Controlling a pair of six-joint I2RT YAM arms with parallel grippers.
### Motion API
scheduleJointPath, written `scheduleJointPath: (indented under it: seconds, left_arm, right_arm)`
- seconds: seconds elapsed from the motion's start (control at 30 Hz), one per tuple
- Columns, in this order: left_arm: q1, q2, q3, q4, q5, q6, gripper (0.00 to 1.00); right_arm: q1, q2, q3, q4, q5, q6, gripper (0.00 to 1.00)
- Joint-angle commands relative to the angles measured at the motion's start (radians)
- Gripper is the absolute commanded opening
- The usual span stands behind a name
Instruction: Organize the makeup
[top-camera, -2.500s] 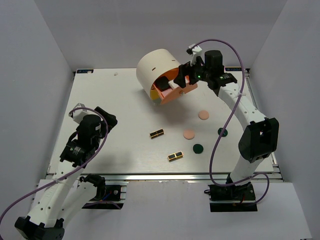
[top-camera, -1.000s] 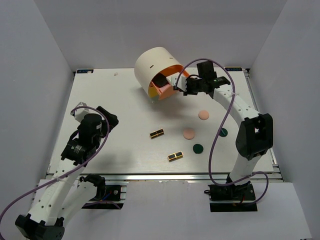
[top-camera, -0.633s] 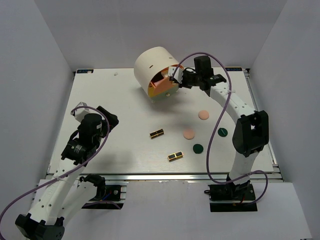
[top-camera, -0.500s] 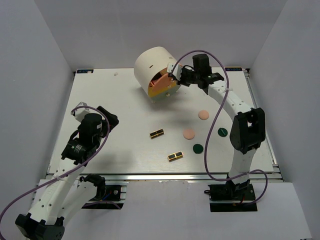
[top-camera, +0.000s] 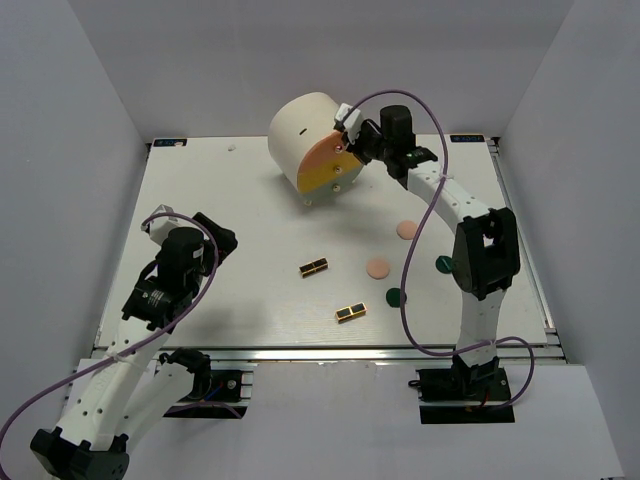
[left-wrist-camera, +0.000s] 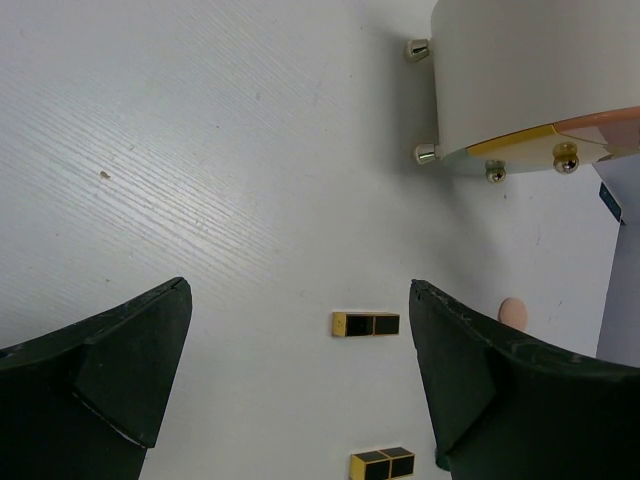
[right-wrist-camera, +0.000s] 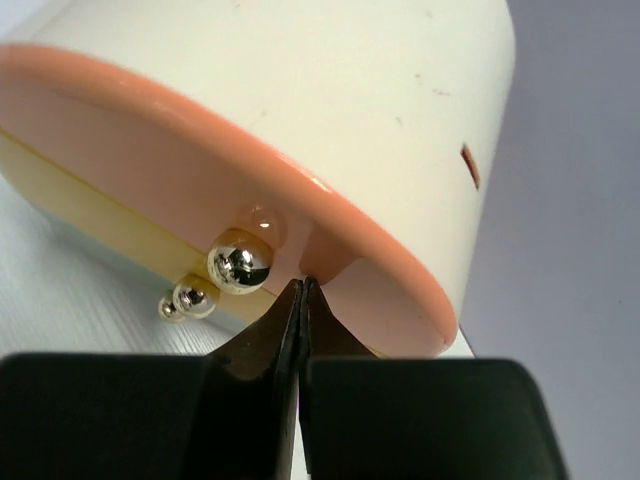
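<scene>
The makeup lies loose on the table: two black-and-gold palettes (top-camera: 314, 267) (top-camera: 350, 312), two peach discs (top-camera: 407, 230) (top-camera: 377, 269) and two dark green discs (top-camera: 445, 264) (top-camera: 395, 297). In the left wrist view both palettes (left-wrist-camera: 366, 324) (left-wrist-camera: 384, 464) lie ahead of my open left gripper (left-wrist-camera: 300, 300), which holds nothing. My left gripper (top-camera: 215, 240) hovers over the table's left side. My right gripper (top-camera: 350, 148) is shut and empty. Its tips (right-wrist-camera: 303, 287) press against the peach drawer front (right-wrist-camera: 200, 190) beside a gold knob (right-wrist-camera: 240, 262).
The big cream cylinder (top-camera: 303, 135) stands at the back centre on small gold feet (left-wrist-camera: 427, 153), its peach and yellow drawer fronts (top-camera: 325, 172) flush with the body. White walls close in the table on three sides. A purple cable (top-camera: 410, 270) hangs over one green disc.
The right gripper moved left against the cylinder, and the pulled-out peach drawer slid in until its front sat flush. The left arm stayed still.
</scene>
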Motion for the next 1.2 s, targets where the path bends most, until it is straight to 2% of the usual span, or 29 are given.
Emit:
scheduleJointPath:
  seconds: [0.0,0.1,0.17,0.23,0.27,0.3,0.33,0.37,0.43,0.53,0.57,0.7,0.87,1.17]
  left_arm:
    - [-0.001,-0.004,0.019,0.004,0.014,-0.009,0.98]
    - [-0.001,0.006,0.022,0.007,0.018,-0.009,0.98]
    - [-0.001,0.007,0.028,0.006,0.017,-0.009,0.98]
    - [0.001,-0.001,0.026,0.006,0.014,-0.014,0.98]
    - [0.001,-0.005,0.016,0.009,0.02,-0.02,0.98]
    - [-0.001,-0.013,0.008,0.023,0.024,-0.023,0.98]
    - [-0.001,-0.019,0.002,0.029,0.028,-0.026,0.98]
    - [0.001,-0.022,-0.012,0.035,0.038,-0.032,0.98]
    - [-0.001,-0.022,-0.023,0.056,0.054,-0.037,0.98]
    - [0.001,-0.007,-0.018,0.078,0.074,-0.034,0.98]
    - [0.001,-0.002,-0.012,0.079,0.075,-0.032,0.98]
    - [-0.001,0.01,0.009,0.095,0.078,-0.032,0.98]
    - [0.001,0.003,0.003,0.106,0.08,-0.055,0.98]
    - [0.001,0.002,0.002,0.096,0.08,-0.051,0.98]
  right_arm:
    - [0.005,-0.026,-0.019,0.142,0.053,0.114,0.0]
    - [0.004,-0.064,-0.064,0.132,0.064,0.183,0.0]
    - [-0.016,-0.137,-0.16,0.116,0.056,0.242,0.0]
    - [-0.037,-0.199,-0.263,0.159,0.027,0.369,0.0]
    - [-0.059,-0.249,-0.312,0.166,0.004,0.406,0.03]
    - [-0.065,-0.265,-0.39,0.167,-0.052,0.436,0.11]
    - [-0.073,-0.28,-0.421,0.172,-0.078,0.49,0.33]
    - [-0.076,-0.292,-0.447,0.178,-0.103,0.515,0.43]
    - [-0.076,-0.287,-0.478,0.192,-0.157,0.57,0.55]
    - [-0.074,-0.201,-0.434,0.238,-0.159,0.748,0.61]
    - [-0.076,-0.175,-0.411,0.248,-0.157,0.826,0.61]
    - [-0.071,-0.064,-0.271,0.264,-0.145,0.969,0.65]
    - [-0.062,0.034,-0.181,0.285,-0.132,1.055,0.64]
    - [-0.053,0.102,-0.127,0.347,-0.085,1.109,0.51]
